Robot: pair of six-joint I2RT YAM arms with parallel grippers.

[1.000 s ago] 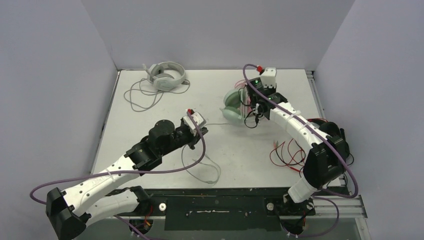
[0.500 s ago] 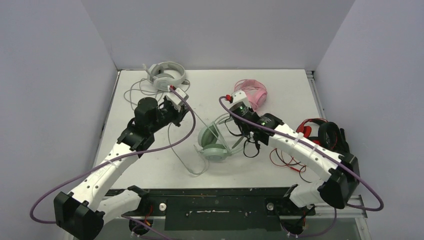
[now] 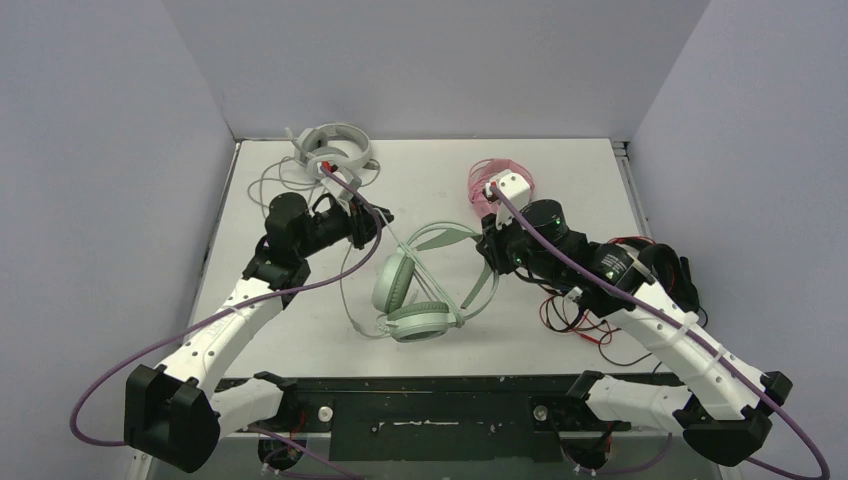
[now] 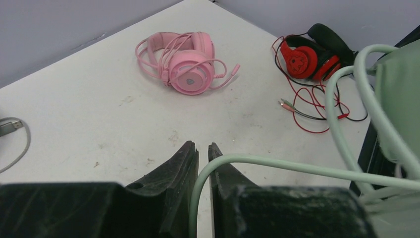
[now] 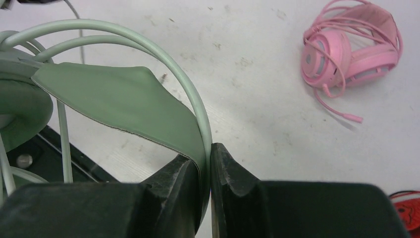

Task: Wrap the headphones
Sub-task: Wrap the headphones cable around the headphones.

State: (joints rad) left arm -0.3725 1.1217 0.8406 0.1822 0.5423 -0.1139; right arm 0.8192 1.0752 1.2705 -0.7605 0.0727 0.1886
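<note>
Left fingers [image 4: 182, 171] pinch the thin mint cable [image 4: 297, 169]; right fingers [image 5: 234, 174] clamp the mint headphones' [image 3: 420, 320] curved padded band.

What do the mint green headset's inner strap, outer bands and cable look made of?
Inner strap: soft matte leatherette by the look, thin, pale cut edge, sagging curve. Outer bands: smooth, faintly glossy tubes, likely plastic-coated; core unknowable. Cable: smooth rubbery sheath, bending freely.

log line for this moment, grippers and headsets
left gripper: shut on mint cable | right gripper: shut on mint headset band | pink headset: cable wound round it | white headset: cable loose
</note>
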